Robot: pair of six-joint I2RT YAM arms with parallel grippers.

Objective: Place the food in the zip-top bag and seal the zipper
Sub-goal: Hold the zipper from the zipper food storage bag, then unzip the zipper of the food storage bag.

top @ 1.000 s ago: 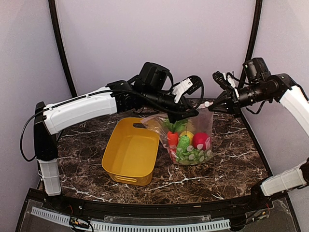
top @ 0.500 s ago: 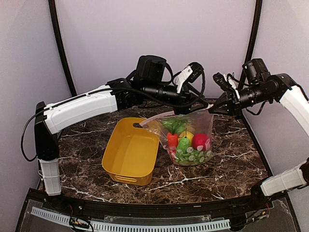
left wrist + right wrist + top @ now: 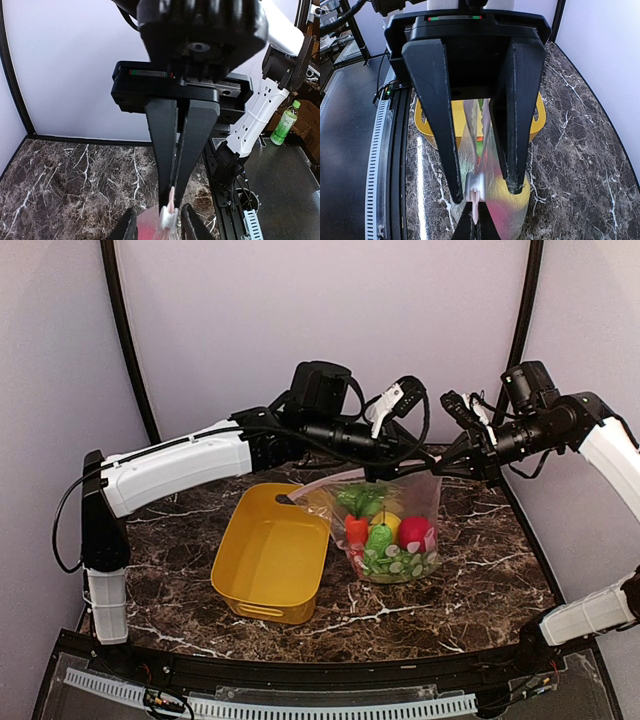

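The zip-top bag (image 3: 395, 525) hangs upright on the marble table, and through it the food shows: a red fruit (image 3: 413, 532), a green piece (image 3: 380, 538), a carrot (image 3: 357, 530) and a lemon (image 3: 393, 523). My right gripper (image 3: 447, 462) (image 3: 476, 230) is shut on the right end of the pinkish zipper (image 3: 171, 197) and holds the mouth taut. A white slider (image 3: 476, 182) (image 3: 167, 217) sits on the strip just in front of it. My left gripper (image 3: 403, 464) (image 3: 160, 227) (image 3: 484, 190) is open. Its fingers straddle the slider and the bag top without touching them.
A yellow tub (image 3: 270, 550) stands left of the bag, its rim close to the bag's left corner. Both grippers meet tip to tip above the bag's right top corner. A purple backdrop wall (image 3: 330, 320) closes the back of the table.
My left gripper was shut on the middle of the bag mouth. It has let go, risen and moved right along the strip to the slider. The right gripper has held still.
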